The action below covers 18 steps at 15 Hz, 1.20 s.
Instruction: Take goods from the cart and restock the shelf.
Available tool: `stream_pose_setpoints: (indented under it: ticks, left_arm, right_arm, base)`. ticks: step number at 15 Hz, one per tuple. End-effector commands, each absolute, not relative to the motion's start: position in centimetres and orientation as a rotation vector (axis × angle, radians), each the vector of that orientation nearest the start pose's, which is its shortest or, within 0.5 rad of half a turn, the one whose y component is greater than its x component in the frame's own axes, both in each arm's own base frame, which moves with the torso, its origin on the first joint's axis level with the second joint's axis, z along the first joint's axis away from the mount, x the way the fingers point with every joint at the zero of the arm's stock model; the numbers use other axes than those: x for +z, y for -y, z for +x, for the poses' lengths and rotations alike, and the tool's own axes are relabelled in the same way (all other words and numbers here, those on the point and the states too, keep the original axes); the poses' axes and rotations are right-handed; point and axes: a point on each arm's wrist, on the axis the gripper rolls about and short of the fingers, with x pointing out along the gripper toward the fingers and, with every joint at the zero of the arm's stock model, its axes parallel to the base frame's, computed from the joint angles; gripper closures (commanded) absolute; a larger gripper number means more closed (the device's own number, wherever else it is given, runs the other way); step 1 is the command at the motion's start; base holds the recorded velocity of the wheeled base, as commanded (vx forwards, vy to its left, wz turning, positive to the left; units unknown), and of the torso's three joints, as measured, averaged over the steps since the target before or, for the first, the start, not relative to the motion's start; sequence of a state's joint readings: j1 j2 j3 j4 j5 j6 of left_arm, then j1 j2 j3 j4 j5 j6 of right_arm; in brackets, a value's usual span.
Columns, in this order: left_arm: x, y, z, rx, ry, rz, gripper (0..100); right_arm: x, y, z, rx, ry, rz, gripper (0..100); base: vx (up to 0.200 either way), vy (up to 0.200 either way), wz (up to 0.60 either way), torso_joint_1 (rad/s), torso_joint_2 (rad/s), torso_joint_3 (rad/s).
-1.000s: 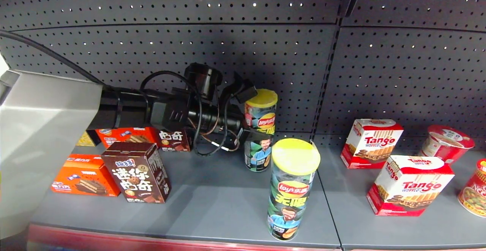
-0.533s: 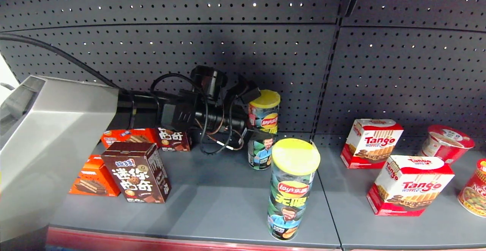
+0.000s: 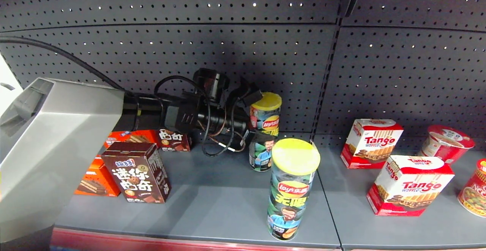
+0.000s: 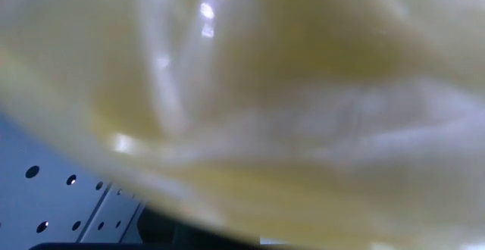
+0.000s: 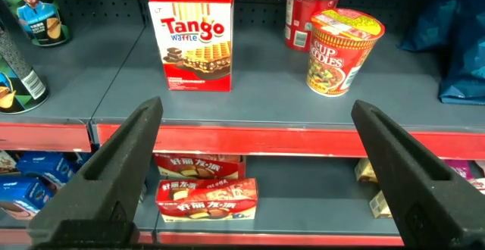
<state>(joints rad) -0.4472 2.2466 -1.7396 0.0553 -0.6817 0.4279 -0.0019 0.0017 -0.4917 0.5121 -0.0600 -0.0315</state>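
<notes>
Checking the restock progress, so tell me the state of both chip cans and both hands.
rear chip can: upright, lid on, gripped by left hand.
front chip can: upright, lid on, standing free.
left hand: shut on rear chip can.
right hand: open, empty.

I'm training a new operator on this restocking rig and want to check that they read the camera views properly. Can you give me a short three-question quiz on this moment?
1. Multiple choice: what does the left gripper hold?
A) a waffle box
B) the rear chip can
C) a noodle cup

2. True or false: the right gripper is shut on a box.

3. Fill in: the front chip can stands upright on the shelf with a ___ lid.

Key:
1. B
2. False. Its fingers are spread wide with nothing between them.
3. yellow
</notes>
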Motion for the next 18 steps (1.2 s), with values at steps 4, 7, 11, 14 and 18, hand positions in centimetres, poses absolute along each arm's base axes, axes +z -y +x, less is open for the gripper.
stream_pose_setpoints:
  ticks: [4, 7, 11, 14, 18]
  left_arm:
    - [16.3, 21.1, 40.8, -1.203, -0.345, 0.302, 0]
    - [16.3, 21.1, 40.8, -1.202, -0.342, 0.303, 0]
    - [16.6, 20.7, 40.8, -1.193, -0.334, 0.302, 0]
    - [17.9, 20.1, 40.2, -1.185, -0.319, 0.303, 0]
    - [19.3, 18.8, 37.9, -1.181, -0.325, 0.297, 0]
  right_arm:
    - [14.7, 0.1, -7.9, -0.061, -0.024, -0.033, 0]
    - [14.7, 0.1, -7.9, -0.061, -0.026, -0.033, 0]
    - [14.7, 0.1, -7.8, -0.061, -0.027, -0.033, 0]
    - [14.5, 0.1, -7.7, -0.061, -0.035, -0.032, 0]
    - [14.2, 0.1, -7.6, -0.061, -0.047, -0.029, 0]
  base:
    - [0.0, 0.0, 0.0, 0.0, 0.0, 0.0]
    - [0.0, 0.0, 0.0, 0.0, 0.0, 0.0]
    - [0.0, 0.0, 0.0, 0.0, 0.0, 0.0]
    - [0.0, 0.0, 0.0, 0.0, 0.0, 0.0]
    - [0.0, 0.0, 0.0, 0.0, 0.0, 0.0]
